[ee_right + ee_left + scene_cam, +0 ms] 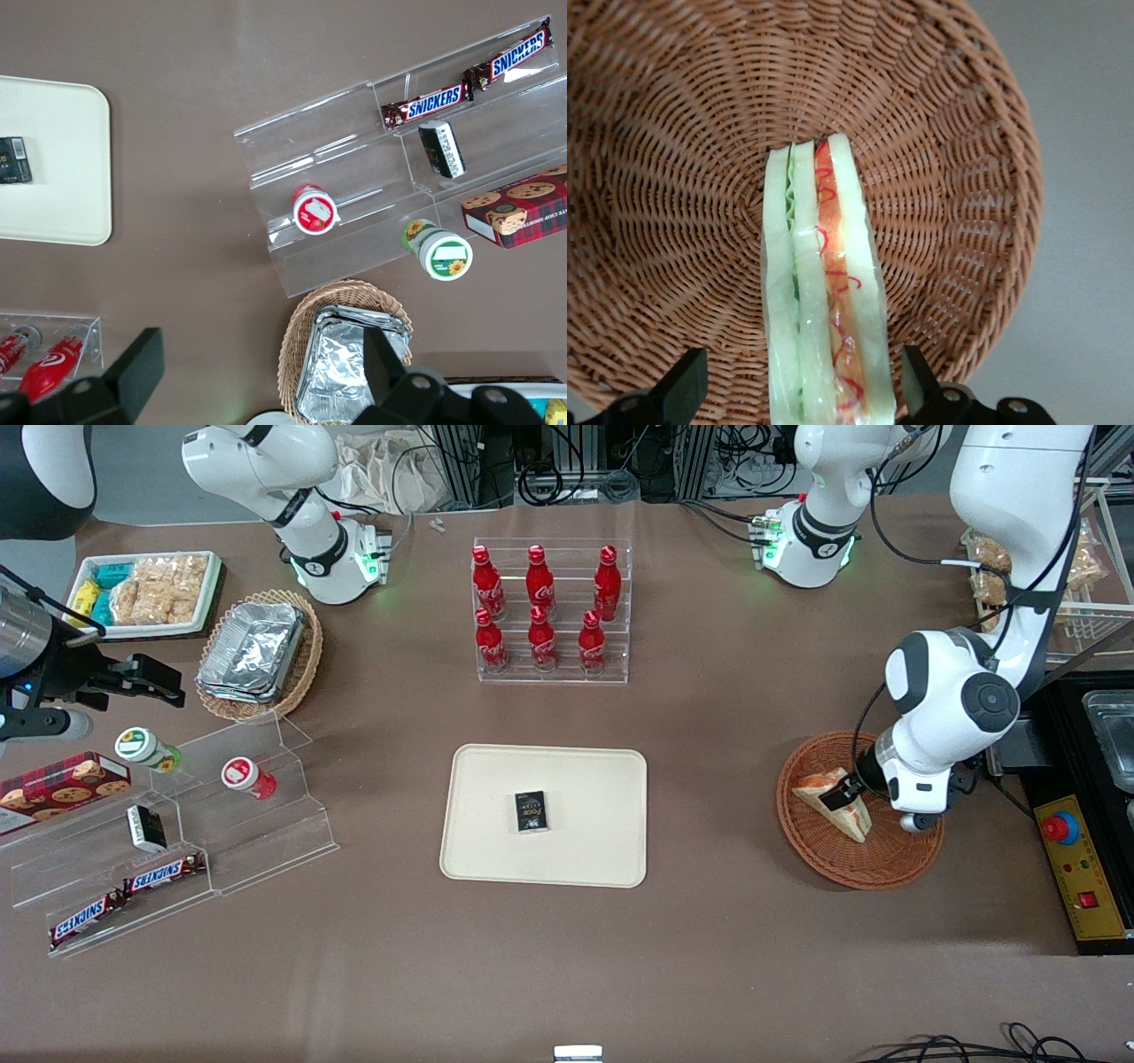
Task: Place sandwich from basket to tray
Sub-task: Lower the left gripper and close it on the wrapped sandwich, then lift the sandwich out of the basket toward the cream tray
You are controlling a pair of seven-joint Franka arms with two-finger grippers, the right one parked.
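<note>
The sandwich point(852, 821), a clear-wrapped wedge of white bread with orange-red and green layers, lies in the round reddish-brown wicker basket point(850, 868) toward the working arm's end of the table. My left gripper point(842, 793) is down in the basket, open, with one finger on each side of the sandwich. In the left wrist view the sandwich point(824, 292) stands on edge between the two fingers point(689, 381), with a gap showing on each side, over the basket floor point(673, 177). The cream-beige tray point(496, 850) lies at the table's middle.
A small black box point(531, 811) lies on the tray. A clear rack of red bottles point(549, 611) stands farther from the camera than the tray. Clear steps with snacks point(168, 841) and an oval basket of foil trays point(257, 651) lie toward the parked arm's end.
</note>
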